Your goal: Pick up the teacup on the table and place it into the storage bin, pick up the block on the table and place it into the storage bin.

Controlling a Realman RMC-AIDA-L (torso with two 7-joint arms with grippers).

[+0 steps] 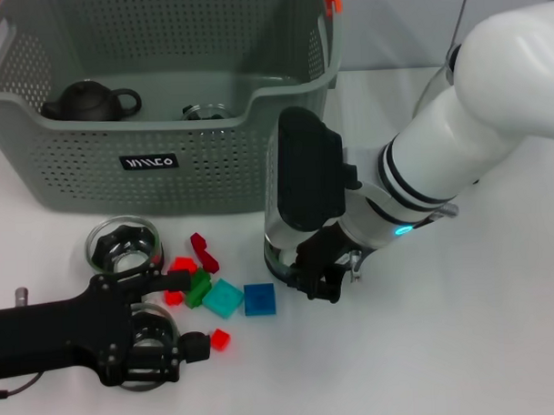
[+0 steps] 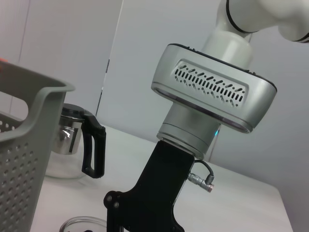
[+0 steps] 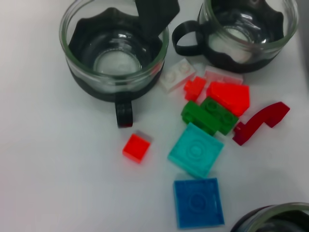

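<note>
From the head view, the left gripper (image 1: 162, 312) hovers wide open over a glass teacup (image 1: 147, 344), while the right gripper (image 1: 318, 277) hangs beside the blue block (image 1: 259, 299), its fingers' state impossible to tell, and the storage bin (image 1: 174, 129) stands beyond both. The left wrist view shows the right arm's housing (image 2: 212, 92) and a glass pitcher (image 2: 72, 145). In the right wrist view the blue block (image 3: 198, 202) lies nearest, two teacups (image 3: 114, 58) beyond; the teacup pick seems under way, needing a squeeze, then a lift towards the bin.
</note>
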